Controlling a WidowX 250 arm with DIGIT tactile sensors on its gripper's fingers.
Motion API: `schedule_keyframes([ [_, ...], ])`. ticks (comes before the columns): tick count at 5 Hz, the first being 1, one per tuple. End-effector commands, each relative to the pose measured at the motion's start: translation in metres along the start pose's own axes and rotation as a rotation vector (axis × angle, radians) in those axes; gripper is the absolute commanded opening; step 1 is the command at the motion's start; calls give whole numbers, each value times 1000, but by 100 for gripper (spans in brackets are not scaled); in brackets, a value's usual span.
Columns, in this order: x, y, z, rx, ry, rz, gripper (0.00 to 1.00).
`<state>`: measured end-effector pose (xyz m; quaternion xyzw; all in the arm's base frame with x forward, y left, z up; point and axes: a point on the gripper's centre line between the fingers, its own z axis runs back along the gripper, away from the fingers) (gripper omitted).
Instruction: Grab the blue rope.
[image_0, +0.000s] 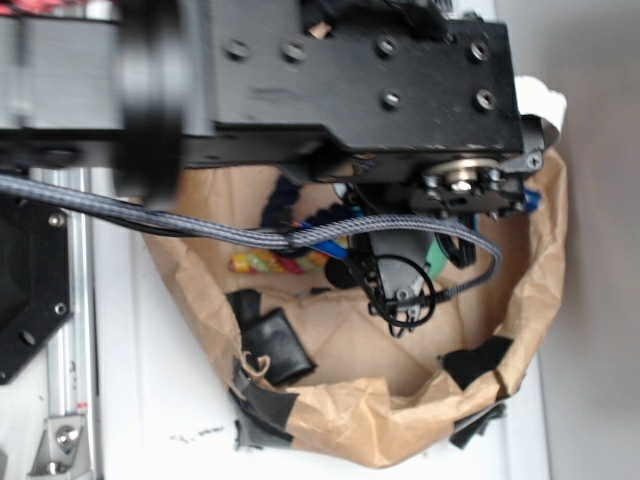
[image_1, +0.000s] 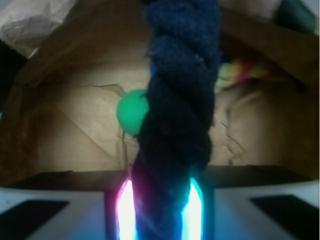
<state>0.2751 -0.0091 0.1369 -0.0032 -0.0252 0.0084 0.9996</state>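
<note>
wrist view: i see the blue rope (image_1: 177, 115), thick, fuzzy, twisted navy strands, rising from between the glowing fingers (image_1: 126, 212) of the gripper (image_1: 160, 215), which is clamped on it. exterior view: my black arm (image_0: 360, 70) hides most of this; only navy loops show in the crumpled brown paper bag (image_0: 350, 420), near the striped rope (image_0: 275, 264) and green ball (image_1: 132, 112).

Exterior: arm hides most of blue rope (image_0: 283, 200), only a sliver at 12 o'clock of the paper bag (image_0: 350, 420). Wrist: rope cut off at 12 and 6, striped rope (image_1: 240, 71) blurred, fingertips at bottom of frame.
</note>
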Motion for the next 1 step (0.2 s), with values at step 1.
schedule_keyframes([
  [1, -53, -8, 49, 32, -172, 76, 0],
])
